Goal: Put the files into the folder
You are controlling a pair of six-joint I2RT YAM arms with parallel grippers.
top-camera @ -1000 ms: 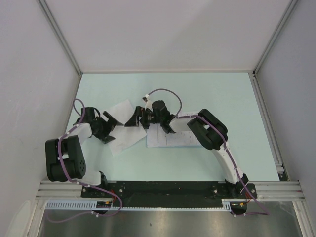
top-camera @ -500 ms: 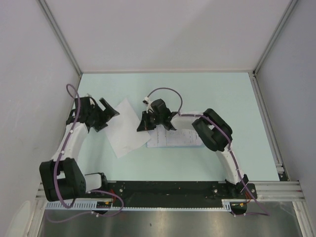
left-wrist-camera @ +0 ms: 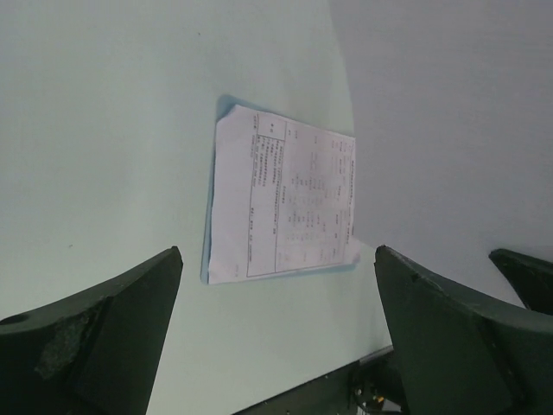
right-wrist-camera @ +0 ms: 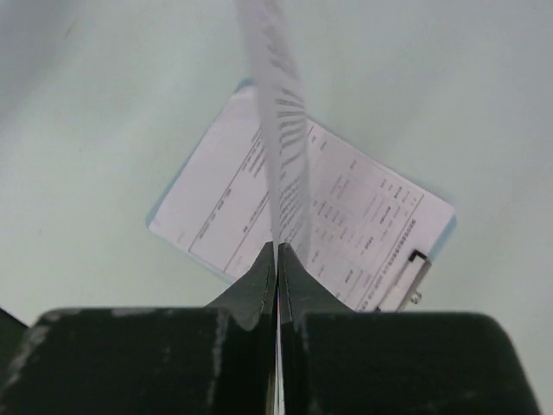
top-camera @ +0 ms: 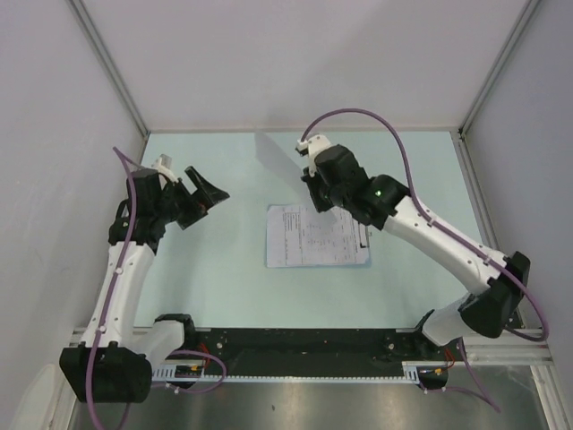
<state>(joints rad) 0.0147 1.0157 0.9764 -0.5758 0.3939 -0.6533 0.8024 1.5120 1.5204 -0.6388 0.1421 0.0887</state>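
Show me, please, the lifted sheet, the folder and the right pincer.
lifted sheet (right-wrist-camera: 289, 164), right wrist view, its printed face.
folder (left-wrist-camera: 207, 255), left wrist view, its bare blue edge.
right pincer (right-wrist-camera: 276, 252), right wrist view, tips shut on the lifted sheet.

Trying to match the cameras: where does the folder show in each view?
Top external: folder near mid-frame, lying wide.
Left wrist: folder mid-frame, above the fingers.
Right wrist: folder mid-frame, diagonal, behind the held sheet.
Shared landmark: the printed sheet within its outline.
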